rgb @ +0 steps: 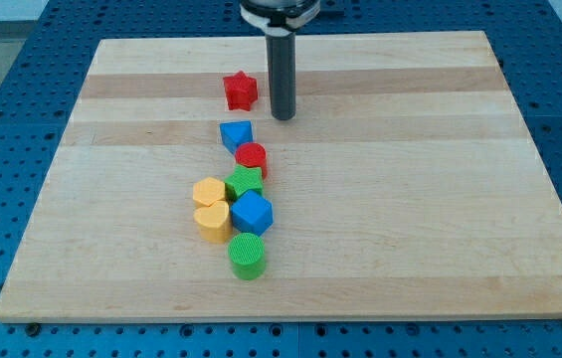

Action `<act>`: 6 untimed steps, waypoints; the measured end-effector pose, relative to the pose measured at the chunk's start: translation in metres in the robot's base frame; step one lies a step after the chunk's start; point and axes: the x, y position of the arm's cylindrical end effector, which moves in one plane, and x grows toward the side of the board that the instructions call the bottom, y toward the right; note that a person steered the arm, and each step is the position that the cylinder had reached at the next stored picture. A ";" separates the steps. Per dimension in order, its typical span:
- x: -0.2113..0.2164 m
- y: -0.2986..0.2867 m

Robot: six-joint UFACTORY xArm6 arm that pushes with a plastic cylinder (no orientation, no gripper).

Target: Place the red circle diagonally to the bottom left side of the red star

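Note:
The red star [241, 90] lies near the view's top, a little left of centre. The red circle [252, 157] lies below it, touching the blue triangle [236, 134] on its upper left and the green star [245, 182] below. My tip [282, 115] rests on the board just right of the red star and above right of the red circle, touching neither.
Below the red circle is a cluster: a yellow hexagon [209, 191], a yellow heart [212, 221], a blue cube [253, 213] and a green circle [248, 257]. The wooden board [410, 199] lies on a blue pegboard table.

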 end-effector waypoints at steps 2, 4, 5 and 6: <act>-0.047 -0.103; -0.047 -0.098; -0.043 0.000; -0.003 0.079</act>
